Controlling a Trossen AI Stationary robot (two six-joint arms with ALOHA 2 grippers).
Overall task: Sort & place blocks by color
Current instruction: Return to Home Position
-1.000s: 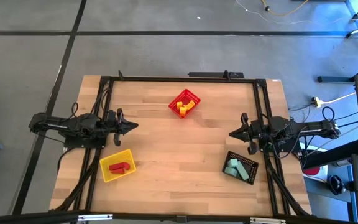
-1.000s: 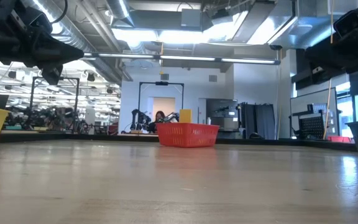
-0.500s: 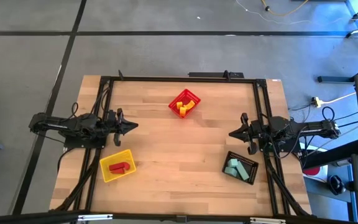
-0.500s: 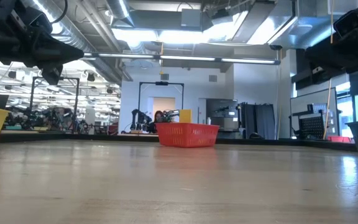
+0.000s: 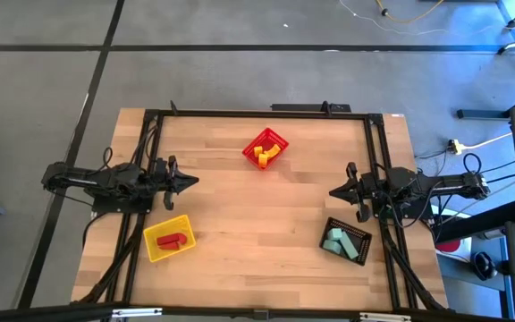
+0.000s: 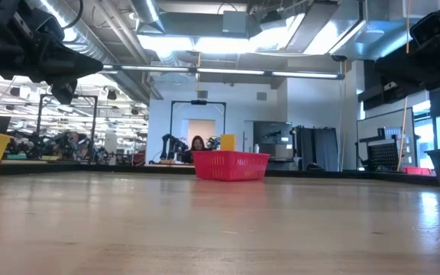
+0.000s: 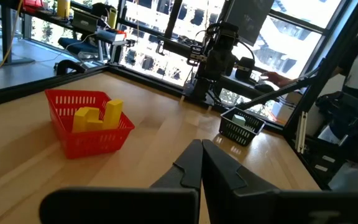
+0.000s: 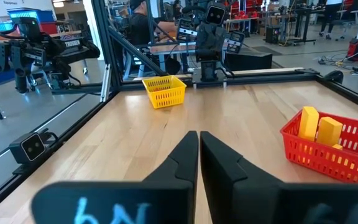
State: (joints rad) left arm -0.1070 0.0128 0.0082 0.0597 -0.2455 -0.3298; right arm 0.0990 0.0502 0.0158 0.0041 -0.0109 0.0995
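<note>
Blocks [image 5: 261,157] lie inside the far-middle bin [image 5: 273,137]; the near-left bin [image 5: 153,249]; the near-right bin [image 5: 357,232].

Wooden table [image 5: 257,219], perhaps plastic red bin [image 7: 95,140]

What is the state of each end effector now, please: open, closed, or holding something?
Left end effector: closed, holding nothing.
Right end effector: closed, holding nothing.

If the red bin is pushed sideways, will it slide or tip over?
Probably slide: the red bin sits flat, low and wide on the smooth table. Its mesh walls suggest lightness, so the yellow blocks inside might shift.
</note>
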